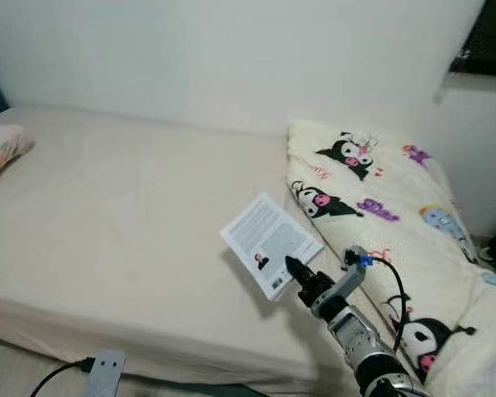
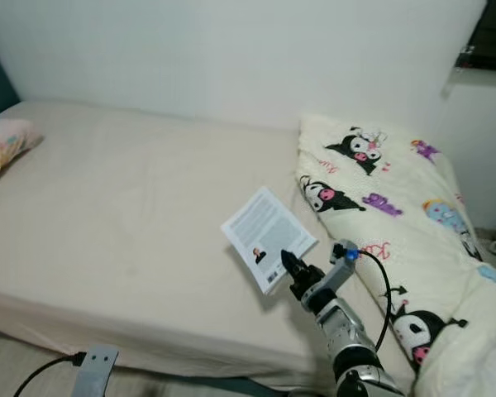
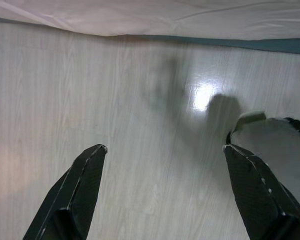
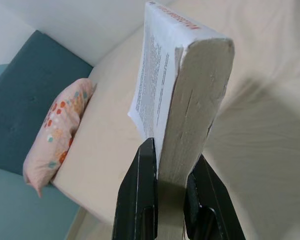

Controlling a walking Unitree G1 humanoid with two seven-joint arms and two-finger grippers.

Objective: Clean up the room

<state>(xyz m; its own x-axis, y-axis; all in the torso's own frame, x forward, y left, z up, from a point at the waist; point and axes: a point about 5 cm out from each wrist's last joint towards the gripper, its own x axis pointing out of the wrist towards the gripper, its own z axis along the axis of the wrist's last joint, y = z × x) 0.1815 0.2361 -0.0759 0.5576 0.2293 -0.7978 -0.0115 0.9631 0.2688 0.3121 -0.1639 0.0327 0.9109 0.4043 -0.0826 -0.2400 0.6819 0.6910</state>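
While the right arm is being extended over the near edge of the bed, a book is being gripped at the middle of its lower edge by the right gripper, whose two black fingers are being pressed against both covers. The book is being held tilted and raised above the cream sheet, its printed back cover with a small portrait being turned upward toward the head camera; a shadow is being cast on the mattress beneath it. Just beside the book, on the robot's right, a cream blanket printed with cartoon figures is being left bunched along the bed. At the far left end of the bed, a pink patterned pillow is being propped against a teal headboard. The left gripper is being held low over the pale wooden floor near the bed's edge, its fingers being kept spread apart with nothing between them
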